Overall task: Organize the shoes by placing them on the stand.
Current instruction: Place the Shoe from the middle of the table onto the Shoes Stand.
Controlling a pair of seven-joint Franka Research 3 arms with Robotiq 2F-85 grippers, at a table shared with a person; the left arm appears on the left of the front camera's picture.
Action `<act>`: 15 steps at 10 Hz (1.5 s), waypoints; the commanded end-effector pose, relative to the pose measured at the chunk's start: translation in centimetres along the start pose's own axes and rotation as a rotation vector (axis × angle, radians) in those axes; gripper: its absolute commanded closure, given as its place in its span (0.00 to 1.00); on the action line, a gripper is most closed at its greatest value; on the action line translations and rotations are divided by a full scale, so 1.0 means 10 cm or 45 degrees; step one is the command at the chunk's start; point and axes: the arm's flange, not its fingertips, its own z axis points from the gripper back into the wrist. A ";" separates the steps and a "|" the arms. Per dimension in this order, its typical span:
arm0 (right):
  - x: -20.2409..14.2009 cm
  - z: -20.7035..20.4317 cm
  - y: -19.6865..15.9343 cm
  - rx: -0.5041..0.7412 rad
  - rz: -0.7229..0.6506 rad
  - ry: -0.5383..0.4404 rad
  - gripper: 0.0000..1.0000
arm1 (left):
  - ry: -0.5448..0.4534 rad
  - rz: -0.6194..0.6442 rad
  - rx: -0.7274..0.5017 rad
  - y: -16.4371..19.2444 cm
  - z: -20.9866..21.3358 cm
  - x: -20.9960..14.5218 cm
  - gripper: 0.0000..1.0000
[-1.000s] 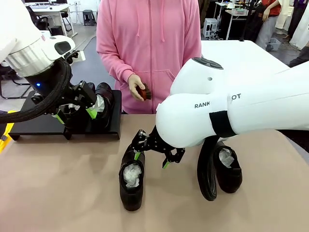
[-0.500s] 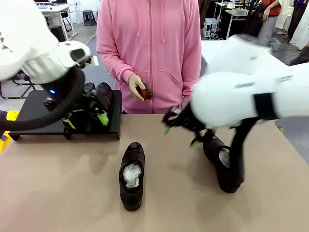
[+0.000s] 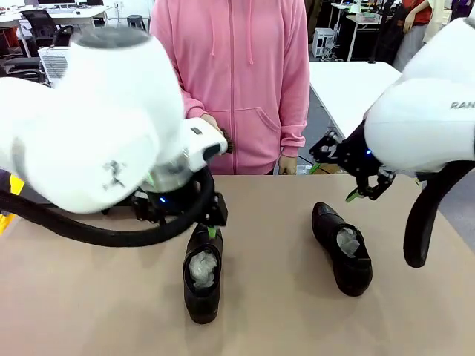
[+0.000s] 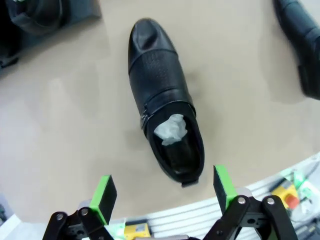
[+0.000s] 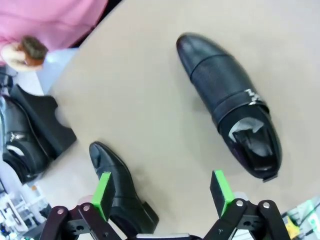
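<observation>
The shoes look stiff and a bit heavy. Their shiny black leather may slip, so I would grab the sides by the opening, where white paper [image 4: 171, 129] is stuffed. One shoe [image 4: 165, 100] lies on the table [image 4: 60, 125] under the left gripper [image 4: 164, 192], which is wide open. The other shoe [image 5: 230, 100] lies near the right gripper [image 5: 161, 194], open too. Two more shoes sit on the black stand [image 5: 47, 125].

Stand [image 5: 47, 114] partly off-frame, wrist cam
</observation>
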 end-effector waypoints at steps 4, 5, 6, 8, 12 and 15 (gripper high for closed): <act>0.00 -0.05 0.11 0.015 0.042 0.028 0.00 | 0.033 0.125 -0.014 -0.43 -0.74 0.29 0.00; 0.00 -0.05 0.11 0.015 0.042 0.028 0.00 | 0.095 0.137 -0.069 -0.48 -0.81 0.29 0.00; 0.00 -0.05 0.11 0.015 0.042 0.028 0.00 | 0.123 0.140 -0.097 -0.53 -0.83 0.27 0.00; 0.00 -0.05 0.11 0.015 0.042 0.028 0.00 | 0.181 0.137 -0.103 -0.60 -0.87 0.24 0.00; 0.00 -0.05 0.11 0.015 0.042 0.028 0.00 | 0.234 0.141 -0.088 -0.61 -1.10 0.21 0.00; 0.00 -0.05 0.11 0.015 0.042 0.028 0.00 | 0.310 0.170 -0.058 -0.60 -1.21 0.20 0.00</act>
